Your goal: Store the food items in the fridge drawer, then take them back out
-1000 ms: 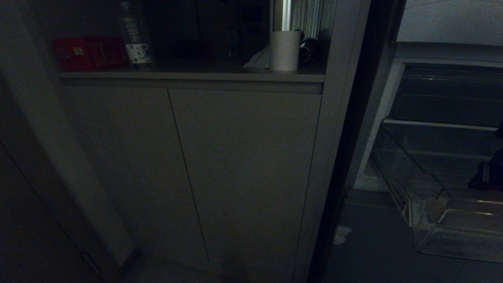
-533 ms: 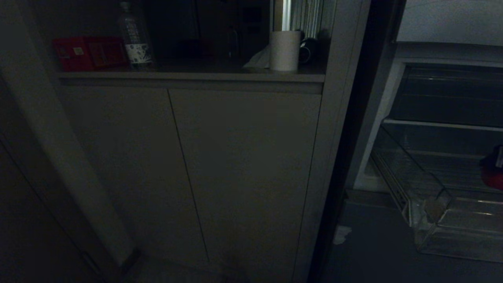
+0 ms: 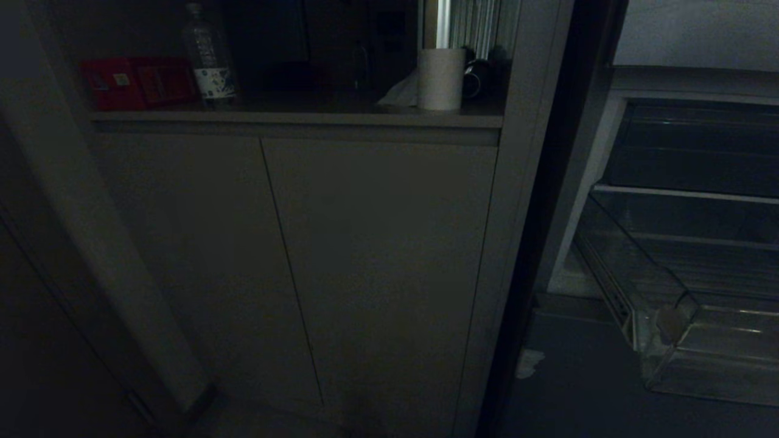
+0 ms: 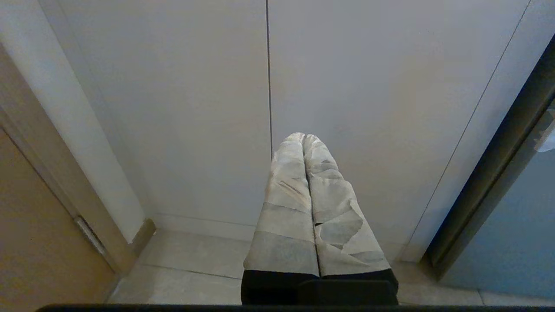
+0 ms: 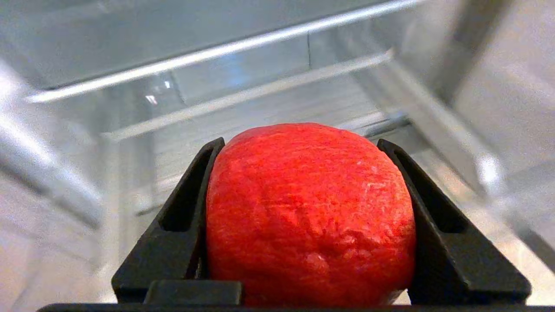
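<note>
Head view is dim: grey cabinet doors point(image 3: 377, 267) fill the middle, with a counter ledge point(image 3: 298, 118) above bearing a red box point(image 3: 137, 82), a water bottle point(image 3: 209, 58) and a paper roll point(image 3: 441, 78). At the right edge the fridge stands open and the fridge drawer point(image 3: 681, 340) is pulled out toward the near side, its clear front lip catching a little light. A second ago a dark shape of the right arm showed at the far right over the drawer, and half a second ago a red patch showed there; now that edge shows only the drawer and shelves, with neither arm in sight.

Right wrist view shows the right gripper point(image 5: 310, 143) clamped on the round red-orange food item point(image 5: 310, 212), both black fingers pressed against its sides. Behind it lie the clear walls and ribbed floor of the drawer; the fruit is lifted clear of the floor.

Left wrist view shows the left gripper point(image 4: 305, 141) hanging before the cabinet doors, its taped fingers point(image 4: 286, 203) pressed together with nothing between them, above a pale tiled floor point(image 4: 195, 268).
</note>
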